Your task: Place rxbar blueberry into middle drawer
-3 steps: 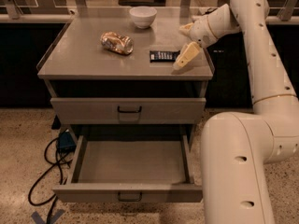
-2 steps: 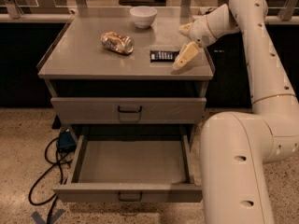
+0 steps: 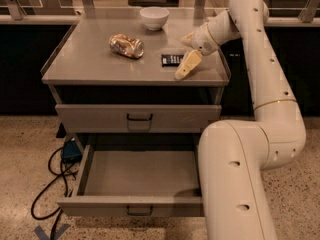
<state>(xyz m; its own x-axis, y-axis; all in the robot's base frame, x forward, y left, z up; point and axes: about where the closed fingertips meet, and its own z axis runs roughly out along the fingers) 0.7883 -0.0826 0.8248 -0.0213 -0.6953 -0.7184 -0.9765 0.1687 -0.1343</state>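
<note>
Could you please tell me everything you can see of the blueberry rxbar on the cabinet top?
The rxbar blueberry is a small, flat, rectangular bar in a dark wrapper with pale print. It lies flat on the grey cabinet top, to the right of the gold-brown can and nearer the camera than the white bowl, touching neither. The hand is at its right end, fingers open. Whether a finger touches the bar cannot be told.
</note>
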